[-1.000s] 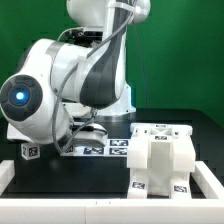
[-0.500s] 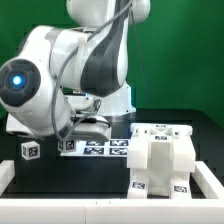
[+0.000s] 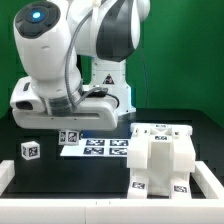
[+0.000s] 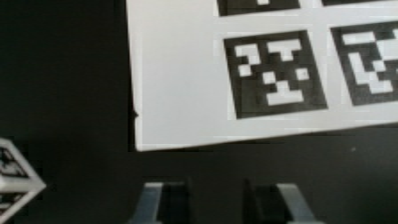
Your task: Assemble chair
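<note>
Starting at the exterior view's left, well away from the gripper (image 4: 221, 192), a small block (image 3: 30, 150) sits alone on the black table (image 3: 40, 185), tag facing us. Moving in, a second block (image 3: 70, 137) shows right under the gripper, at the end of the marker board (image 3: 100, 147). It's hanging, not resting. Up close, the wrist view gives two fingers (image 4: 166, 205) narrowly apart with only darkness between them, but they're pinching the block, not just nearly closed. Further along, well clear on the exterior view's right, stands the chunky chair body (image 3: 160, 160), tagged on top and front. The danger now: with a piece in that narrow grip, a shallow hold could let it twist or drop. And that big arm (image 3: 60, 60), swinging low, could clip the loose small block or shove the chair body. Hard to read: from outside the arm's own bulk masks the fingertips, the wrist view cuts the fingers off at the frame edge, and a white corner (image 4: 15, 180) there is too cropped to name.
</note>
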Available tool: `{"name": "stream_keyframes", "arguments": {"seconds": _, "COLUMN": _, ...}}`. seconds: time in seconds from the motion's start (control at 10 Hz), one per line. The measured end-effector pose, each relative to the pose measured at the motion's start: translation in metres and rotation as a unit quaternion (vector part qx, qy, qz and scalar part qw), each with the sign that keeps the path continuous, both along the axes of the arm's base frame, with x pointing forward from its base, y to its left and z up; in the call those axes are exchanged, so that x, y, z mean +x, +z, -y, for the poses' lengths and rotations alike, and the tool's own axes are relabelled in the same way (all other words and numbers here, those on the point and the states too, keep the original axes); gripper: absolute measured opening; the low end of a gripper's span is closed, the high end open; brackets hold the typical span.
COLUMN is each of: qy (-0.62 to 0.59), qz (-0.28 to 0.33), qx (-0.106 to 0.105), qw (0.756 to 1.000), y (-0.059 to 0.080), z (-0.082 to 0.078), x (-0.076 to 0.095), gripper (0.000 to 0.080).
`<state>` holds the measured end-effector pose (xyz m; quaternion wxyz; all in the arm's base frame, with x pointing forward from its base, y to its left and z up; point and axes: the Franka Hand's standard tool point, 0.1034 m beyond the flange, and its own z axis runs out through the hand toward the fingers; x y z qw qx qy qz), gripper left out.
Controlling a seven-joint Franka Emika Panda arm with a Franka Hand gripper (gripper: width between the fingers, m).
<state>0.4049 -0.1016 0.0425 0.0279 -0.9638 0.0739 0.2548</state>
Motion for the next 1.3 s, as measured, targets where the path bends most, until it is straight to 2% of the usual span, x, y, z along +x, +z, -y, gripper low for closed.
{"name": "stream_keyframes", "arguments": {"seconds": 0.2, "qy": 0.002, "qz": 0.038, "qx": -0.01, "qw": 0.999, "y": -0.001, "z": 0.001, "x": 0.0, "gripper": 0.0124}}
{"name": "stream_keyframes", "arguments": {"seconds": 0.4, "qy": 0.003, "qz": 0.056, "qx": -0.008, "qw": 0.998, "y": -0.003, "z": -0.002, "x": 0.017, "gripper": 0.0124}}
{"name": "stream_keyframes", "arguments": {"seconds": 0.5, "qy": -0.002, "qz": 0.1, "qx": -0.013, "qw": 0.995, "y": -0.003, "z": -0.001, "x": 0.036, "gripper": 0.0124}}
{"name": "stream_keyframes", "arguments": {"seconds": 0.6, "qy": -0.008, "qz": 0.174, "qx": -0.031, "qw": 0.984, "y": -0.002, "z": 0.0, "x": 0.055, "gripper": 0.0124}}
{"name": "stream_keyframes", "arguments": {"seconds": 0.8, "qy": -0.008, "qz": 0.231, "qx": -0.055, "qw": 0.971, "y": -0.006, "z": 0.004, "x": 0.054, "gripper": 0.0124}}
{"name": "stream_keyframes", "arguments": {"seconds": 1.2, "qy": -0.008, "qz": 0.228, "qx": -0.056, "qw": 0.972, "y": -0.009, "z": 0.004, "x": 0.051, "gripper": 0.0124}}
{"name": "stream_keyframes", "arguments": {"seconds": 1.3, "qy": -0.005, "qz": 0.221, "qx": -0.059, "qw": 0.973, "y": -0.019, "z": 0.004, "x": 0.05, "gripper": 0.0125}}
